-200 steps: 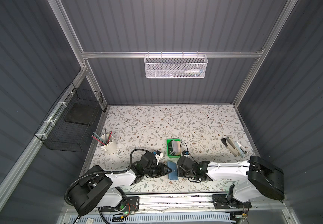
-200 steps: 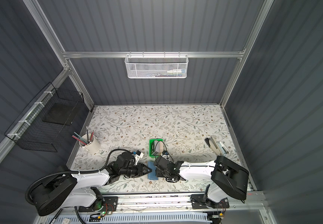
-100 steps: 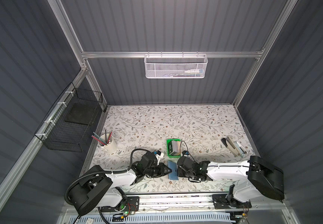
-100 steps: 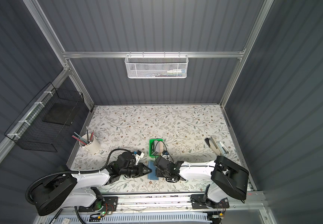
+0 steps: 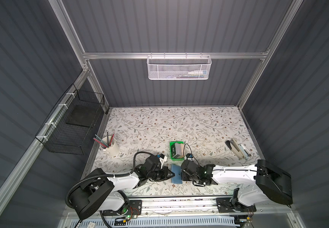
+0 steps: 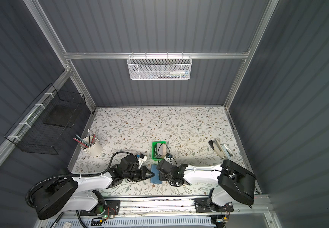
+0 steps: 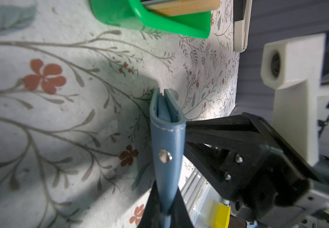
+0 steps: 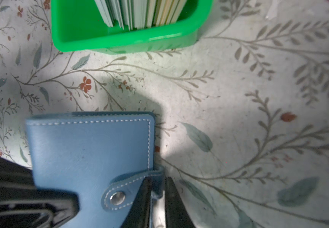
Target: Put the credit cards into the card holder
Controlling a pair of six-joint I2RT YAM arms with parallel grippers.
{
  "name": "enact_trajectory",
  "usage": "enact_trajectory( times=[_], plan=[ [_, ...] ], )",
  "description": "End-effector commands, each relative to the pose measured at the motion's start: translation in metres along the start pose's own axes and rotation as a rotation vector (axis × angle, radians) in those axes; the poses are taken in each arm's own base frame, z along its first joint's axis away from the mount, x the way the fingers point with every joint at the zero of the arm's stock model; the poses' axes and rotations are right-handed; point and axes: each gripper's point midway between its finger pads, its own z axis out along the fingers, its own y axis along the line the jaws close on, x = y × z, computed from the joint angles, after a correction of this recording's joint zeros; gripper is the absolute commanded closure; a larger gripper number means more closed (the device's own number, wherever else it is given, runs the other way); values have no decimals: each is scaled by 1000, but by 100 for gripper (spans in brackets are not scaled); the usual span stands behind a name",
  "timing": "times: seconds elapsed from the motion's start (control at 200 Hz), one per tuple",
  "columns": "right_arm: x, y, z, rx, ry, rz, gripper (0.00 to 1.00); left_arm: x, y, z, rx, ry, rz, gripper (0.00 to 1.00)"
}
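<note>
Left wrist view: the left gripper [image 7: 165, 199] pinches the closed card holder [image 7: 168, 142] by its edge, steadying it, we judge, while the right gripper [image 8: 157, 189] straddles the snap tab [image 8: 132, 185], grip unclear, to unfasten it; the credit cards [image 8: 139, 11] stand in the nearby tray [image 8: 80, 29].

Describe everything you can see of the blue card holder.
The card holder is a blue, leather-like book-style wallet with pale stitching, closed, its tab snapped by a metal stud. It is held tilted over the floral table, apart from the green tray. The left end effector clamps one edge; the right end effector pinches the tab's loop opposite.
</note>
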Motion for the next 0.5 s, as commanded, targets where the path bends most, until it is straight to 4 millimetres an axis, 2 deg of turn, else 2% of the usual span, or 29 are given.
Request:
enact_trajectory(
  times=[0.0,0.19,0.495],
  plan=[
    [-2,4,-12,0,-19,-35,81,-2,-4,-2,-23,-3,35,98],
    [-11,23,-28,-4,-44,-87,79,-3,-6,-2,-26,-5,41,99],
    [-10,34,-23,-1,-27,-104,76,-5,-5,-2,-46,-14,56,99]
  ],
)
